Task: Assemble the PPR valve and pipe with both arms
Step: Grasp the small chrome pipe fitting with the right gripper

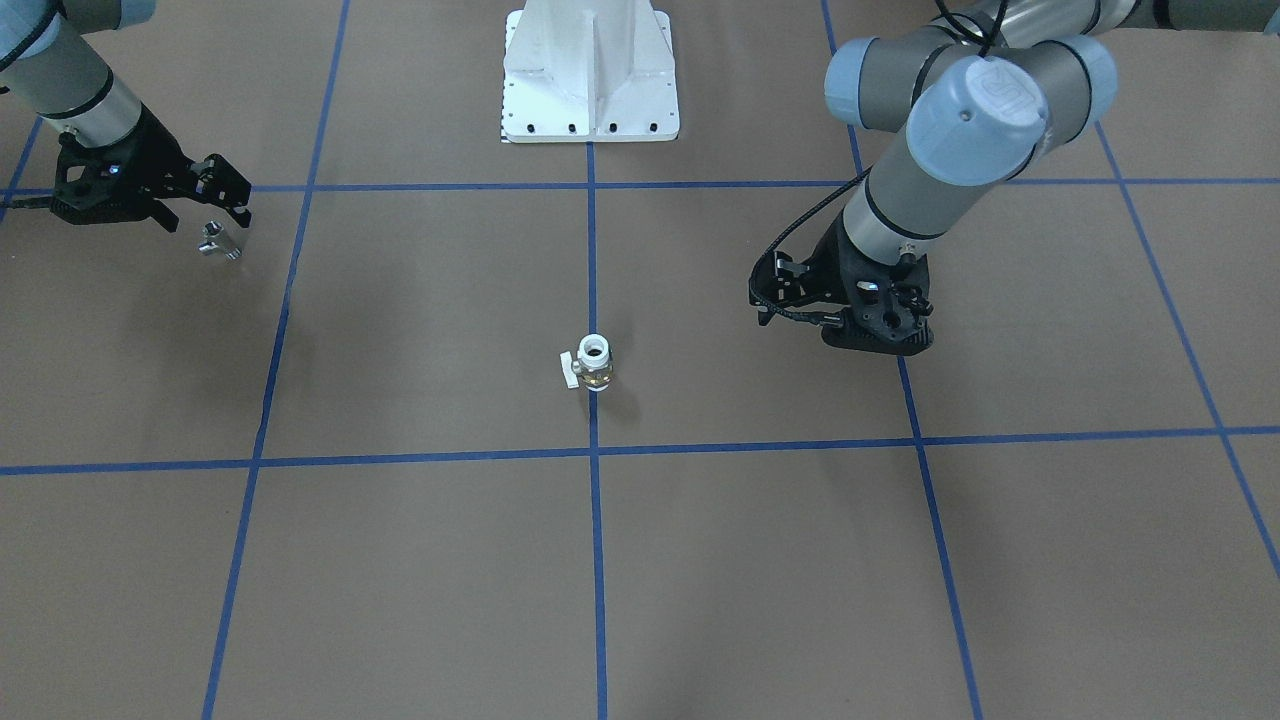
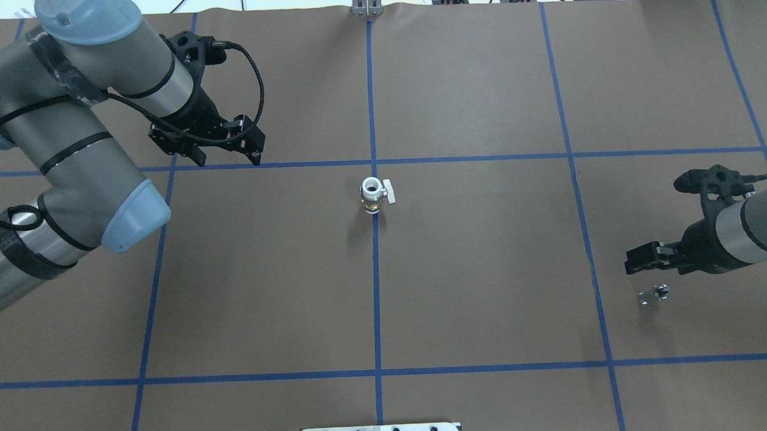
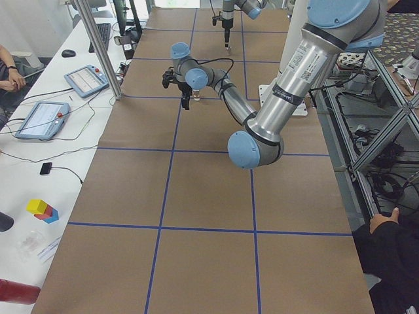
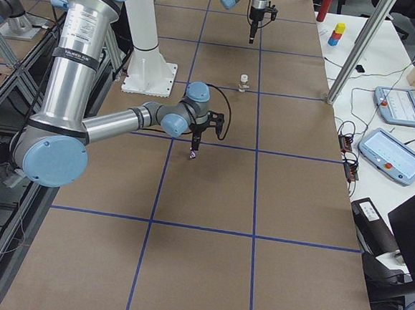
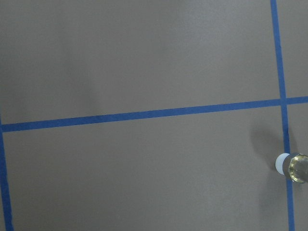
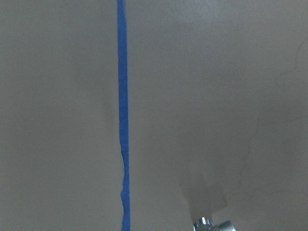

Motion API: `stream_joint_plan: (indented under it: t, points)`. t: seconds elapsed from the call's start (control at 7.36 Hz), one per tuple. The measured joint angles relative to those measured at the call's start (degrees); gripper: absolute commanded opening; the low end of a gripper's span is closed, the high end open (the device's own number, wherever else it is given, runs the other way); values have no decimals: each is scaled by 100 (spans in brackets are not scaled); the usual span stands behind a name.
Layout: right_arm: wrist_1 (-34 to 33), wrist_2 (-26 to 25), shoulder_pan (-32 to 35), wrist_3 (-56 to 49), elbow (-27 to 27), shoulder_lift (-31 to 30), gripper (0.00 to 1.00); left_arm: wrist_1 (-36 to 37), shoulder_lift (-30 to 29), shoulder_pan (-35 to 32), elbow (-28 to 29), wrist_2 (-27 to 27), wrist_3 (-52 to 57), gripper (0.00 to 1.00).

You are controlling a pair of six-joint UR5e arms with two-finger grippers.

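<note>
The PPR valve (image 2: 374, 195) stands upright on the centre blue line, white ring on top, brass middle, white handle to one side; it also shows in the front view (image 1: 594, 362) and at the left wrist view's lower right edge (image 5: 293, 167). The silver pipe (image 2: 654, 293) lies on the brown paper at the robot's right, also seen in the front view (image 1: 218, 242) and at the right wrist view's bottom edge (image 6: 211, 224). My left gripper (image 2: 226, 158) is open and empty, off to the valve's left. My right gripper (image 1: 205, 213) is open and empty, hovering just beside the pipe.
The table is covered in brown paper with a blue tape grid (image 2: 377, 305). The white bolted pedestal (image 1: 590, 75) stands at the robot's side of the table. Tablets and coloured blocks (image 3: 42, 209) lie on a side bench beyond the paper.
</note>
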Motion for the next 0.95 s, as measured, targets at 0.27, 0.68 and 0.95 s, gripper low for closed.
stream_joint_plan:
  t: [0.27, 0.68, 0.95]
  points:
    - [25, -309, -223, 4, -19, -118, 93, -1, -1, 1, 14, -1, -4, 99]
    - [49, -346, -281, 13, -174, -80, 92, -1, 10, 1, 12, 1, -7, 99]
    - [60, -328, -294, 19, -289, 23, 84, -1, 16, 1, 15, 2, -7, 99]
